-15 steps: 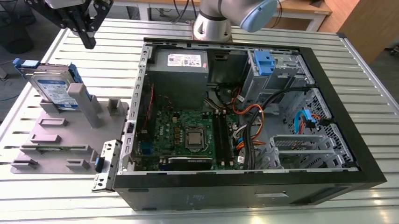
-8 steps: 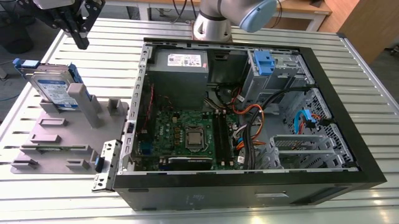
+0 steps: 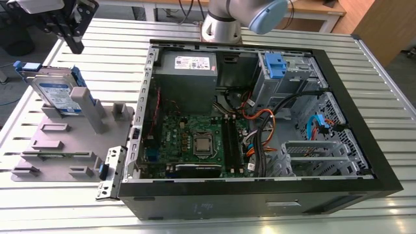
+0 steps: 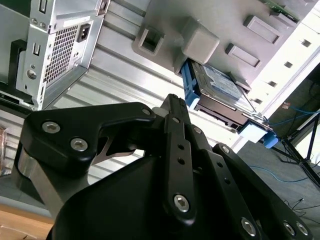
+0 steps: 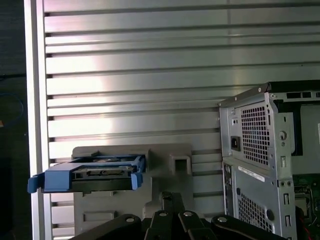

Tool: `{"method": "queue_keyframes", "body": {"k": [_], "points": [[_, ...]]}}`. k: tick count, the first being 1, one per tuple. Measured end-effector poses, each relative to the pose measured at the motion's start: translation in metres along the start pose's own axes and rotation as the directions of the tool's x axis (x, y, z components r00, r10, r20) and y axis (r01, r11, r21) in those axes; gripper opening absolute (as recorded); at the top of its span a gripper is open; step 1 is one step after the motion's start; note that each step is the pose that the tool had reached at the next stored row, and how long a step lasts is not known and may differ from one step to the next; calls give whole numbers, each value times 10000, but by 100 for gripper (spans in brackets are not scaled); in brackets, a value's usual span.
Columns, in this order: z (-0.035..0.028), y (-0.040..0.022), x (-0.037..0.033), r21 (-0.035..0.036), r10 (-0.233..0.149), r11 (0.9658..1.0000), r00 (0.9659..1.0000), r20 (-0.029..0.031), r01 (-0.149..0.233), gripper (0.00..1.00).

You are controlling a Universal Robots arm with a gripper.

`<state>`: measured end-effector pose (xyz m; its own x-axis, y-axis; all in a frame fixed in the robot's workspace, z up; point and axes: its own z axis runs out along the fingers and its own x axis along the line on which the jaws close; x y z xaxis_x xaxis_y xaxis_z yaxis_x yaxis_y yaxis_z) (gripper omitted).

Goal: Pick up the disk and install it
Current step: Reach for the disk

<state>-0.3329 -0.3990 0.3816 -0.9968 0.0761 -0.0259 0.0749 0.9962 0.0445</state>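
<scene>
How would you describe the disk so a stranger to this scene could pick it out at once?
Find the open computer case on the table; beside it, on the exterior view's left, lies a grey fixture plate. The disk stands on edge there: silver, with a white-and-blue label and blue rails, unlike the plain grey blocks around it.

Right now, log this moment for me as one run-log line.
stage: pre-grasp | tool: above disk, not touching | disk: on edge in grey fixture, beside open computer case | install: not done

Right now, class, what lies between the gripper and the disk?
Nothing: in the exterior view the gripper hangs above the disk, with only open air between them.
</scene>
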Motion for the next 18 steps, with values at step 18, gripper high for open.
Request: {"method": "queue_keyframes", "body": {"k": [18], "points": [[192, -42, 454, 0, 2, 10000, 10000, 0, -2, 11]]}}
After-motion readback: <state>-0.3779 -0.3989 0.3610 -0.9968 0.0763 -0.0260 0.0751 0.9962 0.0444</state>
